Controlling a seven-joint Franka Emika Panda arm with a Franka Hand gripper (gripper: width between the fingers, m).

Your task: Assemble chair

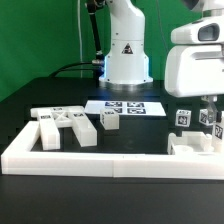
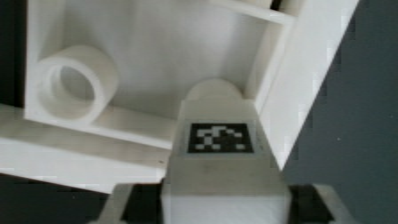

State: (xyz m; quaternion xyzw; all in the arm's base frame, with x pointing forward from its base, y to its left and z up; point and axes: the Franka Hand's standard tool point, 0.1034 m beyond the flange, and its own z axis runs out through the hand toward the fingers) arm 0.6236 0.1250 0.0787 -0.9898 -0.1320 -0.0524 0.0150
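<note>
**Tagged post (image 2: 217,120) sat lengthwise in the gripper (image 2: 217,203)**

Its long axis ran straight out from the wrist camera, between jaws that were still closing on its sides, so I judged it not yet clamped. Beyond its tip lay the holed chair piece (image 2: 89,125), the hole off to one side of the post's line. From outside, I saw the gripper high at the exterior view's right.

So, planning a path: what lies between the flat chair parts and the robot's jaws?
Exterior view: a small tagged block, bare table, then two small tagged blocks.
</note>
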